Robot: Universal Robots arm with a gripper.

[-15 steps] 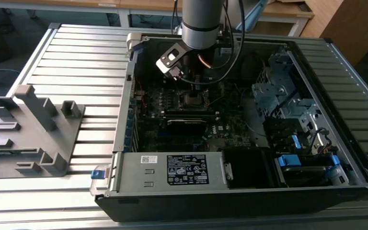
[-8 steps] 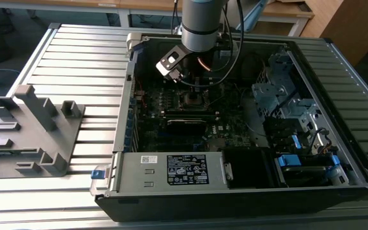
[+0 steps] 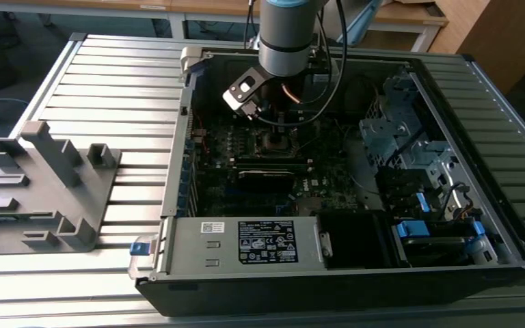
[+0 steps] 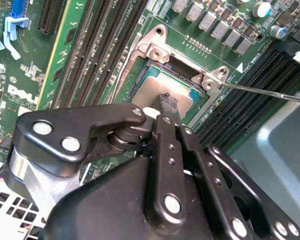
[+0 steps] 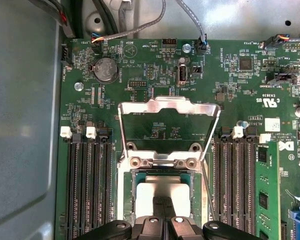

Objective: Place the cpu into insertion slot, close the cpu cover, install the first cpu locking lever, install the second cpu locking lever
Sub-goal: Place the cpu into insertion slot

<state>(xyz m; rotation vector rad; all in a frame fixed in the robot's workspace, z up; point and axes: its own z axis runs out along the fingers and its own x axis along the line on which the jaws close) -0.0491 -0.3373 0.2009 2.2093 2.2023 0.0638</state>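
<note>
Your gripper (image 4: 167,101), pinched shut, touched the cpu (image 4: 154,89); a slide toward the exterior view's six o'clock risked unseating it.

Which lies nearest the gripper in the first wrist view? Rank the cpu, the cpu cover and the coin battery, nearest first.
1. The cpu, seated in the insertion slot at the gripper tips.
2. The cpu cover, swung open beyond the slot.
3. The coin battery, past the cover's far edge.
</note>
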